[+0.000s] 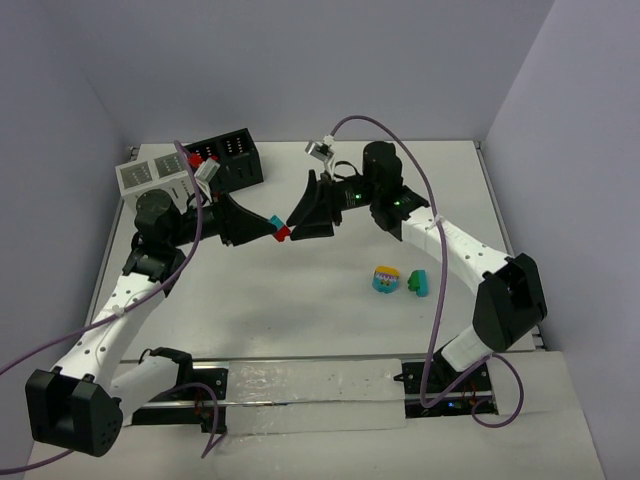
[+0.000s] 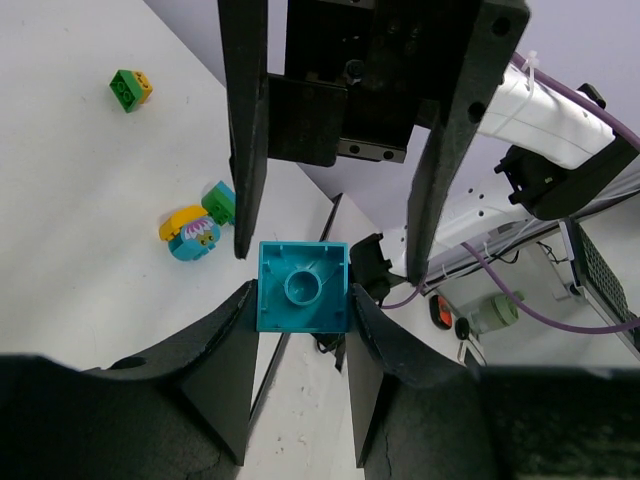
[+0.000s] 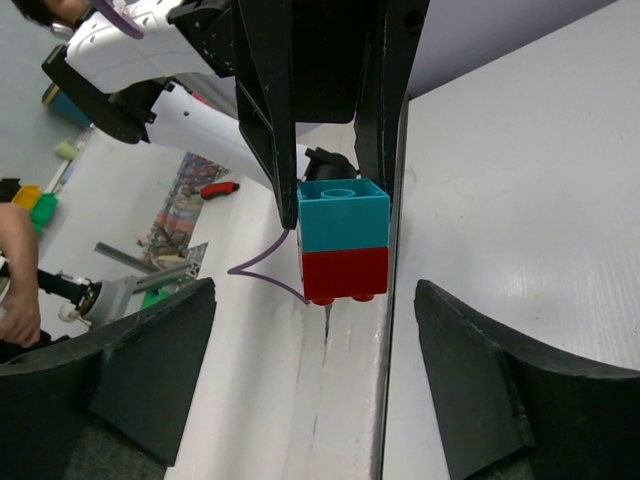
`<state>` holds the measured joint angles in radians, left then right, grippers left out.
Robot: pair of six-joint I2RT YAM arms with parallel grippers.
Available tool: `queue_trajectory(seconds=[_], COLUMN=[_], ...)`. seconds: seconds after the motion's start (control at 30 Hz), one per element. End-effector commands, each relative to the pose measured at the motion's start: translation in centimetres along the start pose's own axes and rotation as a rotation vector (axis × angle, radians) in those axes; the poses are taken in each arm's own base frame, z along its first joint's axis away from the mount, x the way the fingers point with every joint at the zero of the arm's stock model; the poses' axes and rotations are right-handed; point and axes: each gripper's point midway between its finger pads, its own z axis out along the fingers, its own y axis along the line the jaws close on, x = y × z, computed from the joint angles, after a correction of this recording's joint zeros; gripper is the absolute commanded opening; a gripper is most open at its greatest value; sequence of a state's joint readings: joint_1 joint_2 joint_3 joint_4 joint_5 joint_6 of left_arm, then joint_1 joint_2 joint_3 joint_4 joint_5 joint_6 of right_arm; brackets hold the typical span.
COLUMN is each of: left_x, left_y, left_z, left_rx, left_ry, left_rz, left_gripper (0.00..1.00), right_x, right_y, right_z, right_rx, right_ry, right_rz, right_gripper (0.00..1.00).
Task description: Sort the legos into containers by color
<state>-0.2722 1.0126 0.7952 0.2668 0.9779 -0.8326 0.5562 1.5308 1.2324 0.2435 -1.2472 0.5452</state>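
A teal brick (image 2: 303, 286) stacked on a red brick (image 3: 344, 272) hangs in mid-air above the table, with my left gripper (image 1: 271, 228) shut on the teal one (image 3: 342, 221). My right gripper (image 3: 315, 372) faces it, open, with its fingers (image 2: 245, 150) standing wide on either side of the stack and touching nothing. On the table to the right lie a rounded cyan-and-yellow piece (image 1: 384, 280) and a green brick (image 1: 417, 284). A green-and-yellow brick (image 2: 130, 89) shows in the left wrist view. The black container (image 1: 230, 156) and the white container (image 1: 150, 178) stand at the back left.
The two arms meet over the table's middle (image 1: 290, 225). Purple cables (image 1: 440, 290) loop beside each arm. The table's near edge carries a metal rail (image 1: 310, 385), and walls close in the back and both sides.
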Motion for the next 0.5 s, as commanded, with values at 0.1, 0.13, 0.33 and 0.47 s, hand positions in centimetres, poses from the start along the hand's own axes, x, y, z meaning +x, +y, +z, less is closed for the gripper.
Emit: queue_trajectory(seconds=[0.1, 0.13, 0.33, 0.47], left_x=[-1.09, -1.11, -0.98, -0.73], left_y=[-1.44, -1.46, -1.44, -1.34], left_z=[-0.21, -0.20, -0.20, -0.22], left_rx=[0.035, 0.036, 0.039, 0.038], left_ry=[-0.033, -0.033, -0.030, -0.027], left_rz=[0.061, 0.062, 0.054, 0.046], left_gripper=[0.00, 0.00, 0.00, 0.00], right_x=[-0.47, -0.46, -0.96, -1.35], right_y=[0.66, 0.61, 0.34, 0.42], right_z=[1.20, 1.30, 1.72, 1.73], right_rx=[-0.037, -0.039, -0.042, -0.043], right_ry=[0.019, 0.019, 0.007, -0.005], right_rz=[-0.024, -0.019, -0.012, -0.024], right_gripper=[0.73, 0.72, 0.65, 0.57])
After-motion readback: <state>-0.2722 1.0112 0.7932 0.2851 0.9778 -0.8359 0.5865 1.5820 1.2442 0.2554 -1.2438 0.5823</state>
